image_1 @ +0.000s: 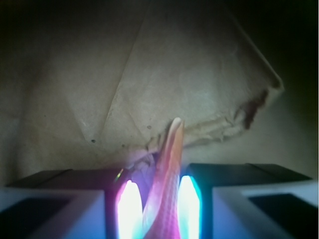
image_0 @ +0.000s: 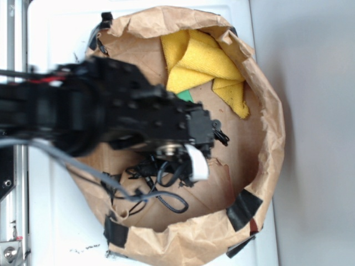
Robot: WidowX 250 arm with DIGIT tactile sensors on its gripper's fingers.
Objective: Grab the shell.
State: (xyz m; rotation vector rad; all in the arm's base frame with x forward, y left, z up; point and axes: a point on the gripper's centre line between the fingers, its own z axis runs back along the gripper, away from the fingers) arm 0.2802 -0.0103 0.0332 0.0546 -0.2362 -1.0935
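In the wrist view a pinkish-orange ridged shell (image_1: 170, 162) with a tapered tip stands between my two glowing pads (image_1: 130, 204), which press on it from both sides. My gripper (image_1: 159, 196) is shut on the shell, over creased brown paper. In the exterior view the black arm and gripper (image_0: 191, 160) reach over the middle of the paper-lined basin, and only one white finger (image_0: 197, 162) shows. The arm hides the shell there.
A brown paper bag (image_0: 260, 111) lines the basin, its rim held by black tape (image_0: 243, 209). A yellow cloth (image_0: 202, 61) lies at the far side with a green block corner (image_0: 186, 95) under it. Black cables (image_0: 161, 194) hang below the wrist.
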